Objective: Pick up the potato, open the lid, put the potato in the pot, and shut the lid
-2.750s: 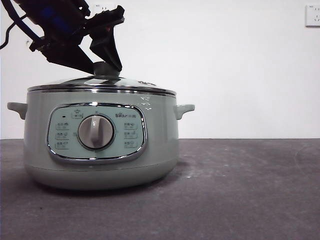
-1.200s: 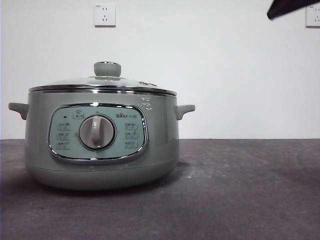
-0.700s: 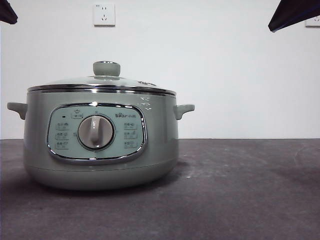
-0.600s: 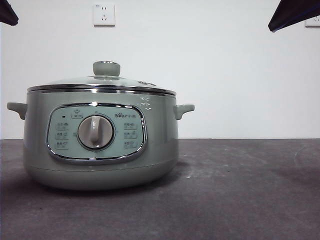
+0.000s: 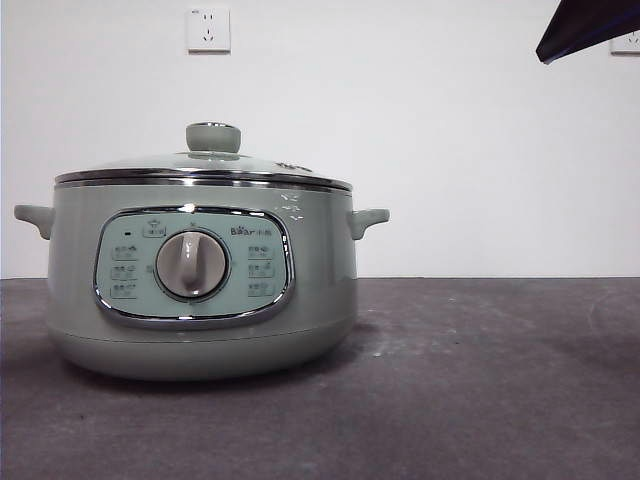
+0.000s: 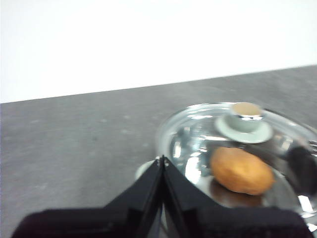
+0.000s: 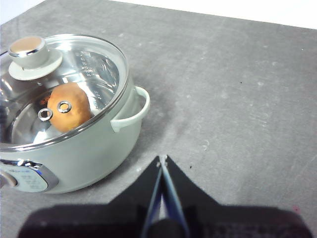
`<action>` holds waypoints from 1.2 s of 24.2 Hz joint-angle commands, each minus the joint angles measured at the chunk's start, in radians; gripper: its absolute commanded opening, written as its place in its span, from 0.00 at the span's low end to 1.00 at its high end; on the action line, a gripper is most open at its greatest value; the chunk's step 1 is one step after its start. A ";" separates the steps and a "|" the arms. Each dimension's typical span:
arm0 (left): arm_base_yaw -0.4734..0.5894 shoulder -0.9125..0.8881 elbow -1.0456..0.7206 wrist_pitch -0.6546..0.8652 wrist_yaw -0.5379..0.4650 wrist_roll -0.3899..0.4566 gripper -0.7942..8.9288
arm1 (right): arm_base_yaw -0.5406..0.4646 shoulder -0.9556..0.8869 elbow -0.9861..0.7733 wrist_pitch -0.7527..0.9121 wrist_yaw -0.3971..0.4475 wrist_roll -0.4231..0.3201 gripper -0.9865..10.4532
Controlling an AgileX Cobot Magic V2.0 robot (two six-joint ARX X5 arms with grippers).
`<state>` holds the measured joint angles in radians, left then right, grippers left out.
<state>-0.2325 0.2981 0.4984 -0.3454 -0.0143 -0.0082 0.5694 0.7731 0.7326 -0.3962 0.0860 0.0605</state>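
The lid (image 5: 205, 165) sits on the pot (image 5: 200, 290). The potato (image 7: 68, 113) lies inside, hidden from the front, visible only through the glass. Left gripper (image 6: 163, 159) and right gripper (image 7: 162, 159) hang clamped together, empty, clear of the pot.

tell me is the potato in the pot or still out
In. Both wrist views show the potato lying inside the pot, seen through the glass lid, which sits closed on the pot's rim.
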 commanded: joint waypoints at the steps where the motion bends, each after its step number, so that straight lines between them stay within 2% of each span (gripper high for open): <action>1: 0.093 -0.066 -0.085 0.053 0.052 0.013 0.08 | 0.001 -0.001 -0.006 0.006 -0.001 0.010 0.07; 7: 0.217 -0.209 -0.293 0.093 0.047 0.014 0.08 | 0.001 -0.001 -0.006 0.006 -0.001 0.010 0.07; 14: 0.232 -0.296 -0.474 0.168 0.049 0.004 0.08 | 0.001 -0.001 -0.006 0.006 -0.001 0.010 0.07; 29: 0.234 -0.296 -0.494 0.159 0.042 -0.018 0.08 | 0.001 -0.001 -0.006 0.006 -0.001 0.010 0.07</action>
<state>-0.0017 0.0048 0.0200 -0.1871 0.0299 -0.0193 0.5694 0.7731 0.7326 -0.3962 0.0860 0.0605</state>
